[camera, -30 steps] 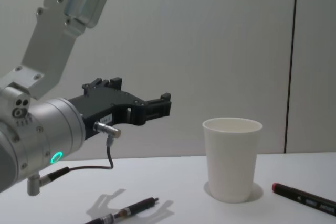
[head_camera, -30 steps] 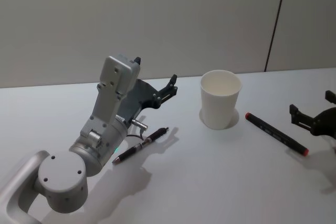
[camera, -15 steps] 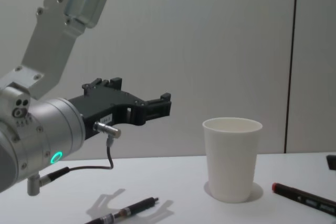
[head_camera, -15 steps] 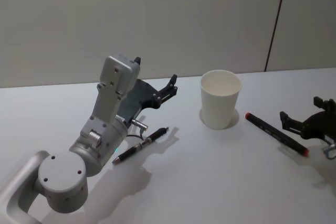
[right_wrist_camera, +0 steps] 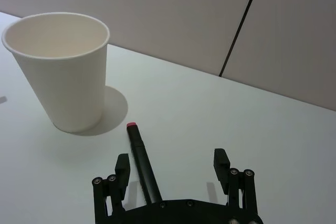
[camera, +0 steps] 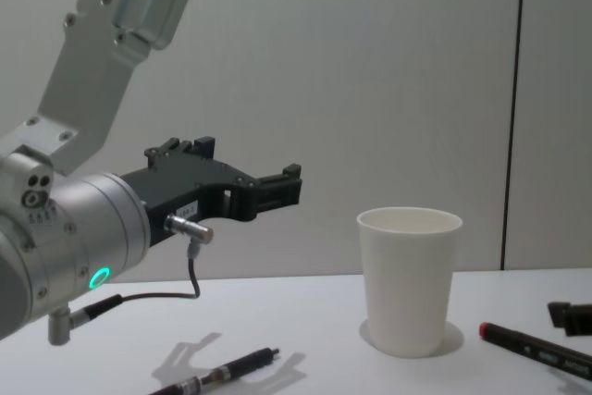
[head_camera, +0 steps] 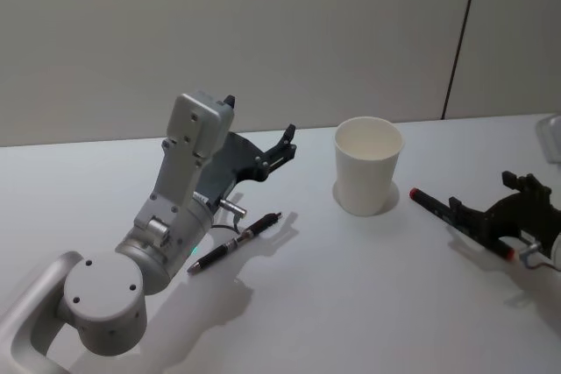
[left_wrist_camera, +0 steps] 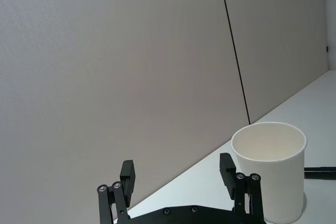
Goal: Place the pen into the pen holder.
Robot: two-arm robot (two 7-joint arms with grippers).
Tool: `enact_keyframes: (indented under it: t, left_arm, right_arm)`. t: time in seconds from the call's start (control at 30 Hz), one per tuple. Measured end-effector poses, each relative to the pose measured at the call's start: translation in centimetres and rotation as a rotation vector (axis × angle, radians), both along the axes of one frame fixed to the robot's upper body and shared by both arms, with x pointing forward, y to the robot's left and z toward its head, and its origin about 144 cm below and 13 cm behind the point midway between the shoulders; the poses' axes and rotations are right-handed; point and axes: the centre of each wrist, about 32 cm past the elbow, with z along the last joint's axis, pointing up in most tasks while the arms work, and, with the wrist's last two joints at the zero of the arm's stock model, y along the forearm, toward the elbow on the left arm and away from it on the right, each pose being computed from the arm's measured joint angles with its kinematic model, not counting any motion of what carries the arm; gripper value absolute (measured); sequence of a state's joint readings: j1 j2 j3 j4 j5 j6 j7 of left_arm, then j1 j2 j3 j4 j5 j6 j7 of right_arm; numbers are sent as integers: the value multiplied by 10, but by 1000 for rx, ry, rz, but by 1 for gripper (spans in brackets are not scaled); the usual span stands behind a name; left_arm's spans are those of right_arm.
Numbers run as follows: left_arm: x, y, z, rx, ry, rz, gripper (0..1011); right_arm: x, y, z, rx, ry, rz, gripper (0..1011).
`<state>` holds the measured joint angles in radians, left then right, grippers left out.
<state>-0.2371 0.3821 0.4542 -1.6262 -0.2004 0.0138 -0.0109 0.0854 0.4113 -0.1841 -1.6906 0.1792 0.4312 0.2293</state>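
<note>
Pretty bright, soft light from above, the pen holder (head_camera: 368, 168) just drops a faint shadow on the white table (head_camera: 351, 304)

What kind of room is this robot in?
Probably a lab or test room: a white table, plain wall panels, a paper cup, a slim pen and a marker. The open left gripper is raised near the slim pen; the open right gripper hangs over the marker.

The table (head_camera: 351, 304) is viewed from above by the head camera and low from the side by the chest camera, while the pen holder (head_camera: 368, 166) is shared by all four views.
</note>
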Motion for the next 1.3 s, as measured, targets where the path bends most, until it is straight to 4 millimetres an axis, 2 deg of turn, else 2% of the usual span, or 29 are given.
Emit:
enact_keyframes:
  t: [1.3]
  left_arm:
    - [0,0,0,0,0,0,1001]
  right_arm:
    - [21,23,-25,-21,76,29,1001]
